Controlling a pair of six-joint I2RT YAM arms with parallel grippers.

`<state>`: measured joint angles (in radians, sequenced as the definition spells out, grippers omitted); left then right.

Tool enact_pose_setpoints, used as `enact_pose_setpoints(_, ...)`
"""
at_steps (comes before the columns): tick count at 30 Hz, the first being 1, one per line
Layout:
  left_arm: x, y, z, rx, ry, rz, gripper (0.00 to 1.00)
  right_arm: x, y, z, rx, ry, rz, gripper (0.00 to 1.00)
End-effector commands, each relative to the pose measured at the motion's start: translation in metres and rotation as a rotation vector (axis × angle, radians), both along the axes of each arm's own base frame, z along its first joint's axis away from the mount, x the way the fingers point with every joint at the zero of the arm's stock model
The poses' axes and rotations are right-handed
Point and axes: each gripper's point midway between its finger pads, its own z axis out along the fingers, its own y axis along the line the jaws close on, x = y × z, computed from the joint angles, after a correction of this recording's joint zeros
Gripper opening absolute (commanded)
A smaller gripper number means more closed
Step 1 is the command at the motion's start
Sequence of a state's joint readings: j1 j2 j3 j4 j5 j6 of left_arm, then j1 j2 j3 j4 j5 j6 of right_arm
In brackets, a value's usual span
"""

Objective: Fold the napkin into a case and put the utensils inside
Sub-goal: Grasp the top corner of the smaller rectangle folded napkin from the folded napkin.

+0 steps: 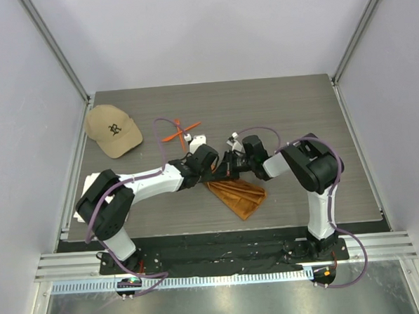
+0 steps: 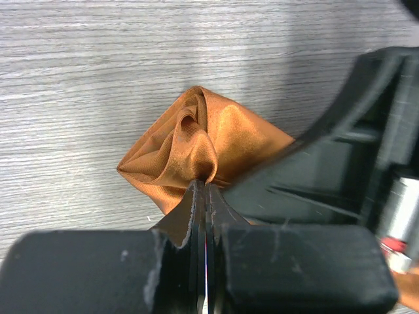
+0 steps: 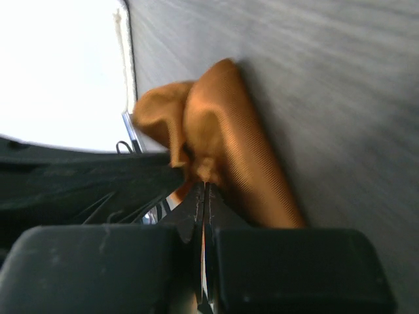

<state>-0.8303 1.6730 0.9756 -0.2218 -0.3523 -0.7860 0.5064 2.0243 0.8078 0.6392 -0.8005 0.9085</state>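
My left gripper (image 2: 203,191) and right gripper (image 3: 201,191) are each clamped tight on a bunched fold of the one napkin (image 1: 241,195), tips almost meeting. The cloth's flat part lies just in front of them, near the table's (image 1: 334,122) front edge. Bare wood runs wide to the right of my right gripper. Beyond my left gripper lie two crossed utensils (image 1: 180,132), and one cap (image 1: 113,130) farther left

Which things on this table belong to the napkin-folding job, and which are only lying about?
Job: napkin, pinched by left hand and right hand; two orange utensils, crossed, apart from it.
Lying about: tan cap; white cloth, mostly hidden under the left arm.
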Motion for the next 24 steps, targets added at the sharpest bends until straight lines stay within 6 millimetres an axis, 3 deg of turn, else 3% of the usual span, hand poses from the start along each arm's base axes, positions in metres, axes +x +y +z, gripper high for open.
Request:
enact_pose_setpoints(1, 0.01, 0.002, 0.014, -0.033, -0.051, 0.034, 0.0, -0.001, -0.008, 0.023, -0.025, -0.074, 0.026, 0.01)
enact_pose_setpoints(8, 0.009, 0.0, 0.015, -0.04, -0.052, 0.029, 0.0, 0.016, -0.015, 0.03, -0.05, -0.121, 0.013, 0.01)
enact_pose_setpoints(13, 0.008, 0.001, 0.017, -0.047, -0.052, 0.027, 0.0, 0.026, -0.017, 0.015, -0.116, -0.115, 0.026, 0.01)
enact_pose_setpoints(19, 0.01, -0.002, 0.02, -0.058, -0.06, 0.024, 0.0, 0.032, -0.009, -0.002, -0.146, -0.106, 0.056, 0.01)
enact_pose_setpoints(24, 0.013, -0.005, 0.021, -0.054, -0.062, 0.016, 0.0, 0.026, 0.013, -0.005, -0.105, -0.1, 0.088, 0.01)
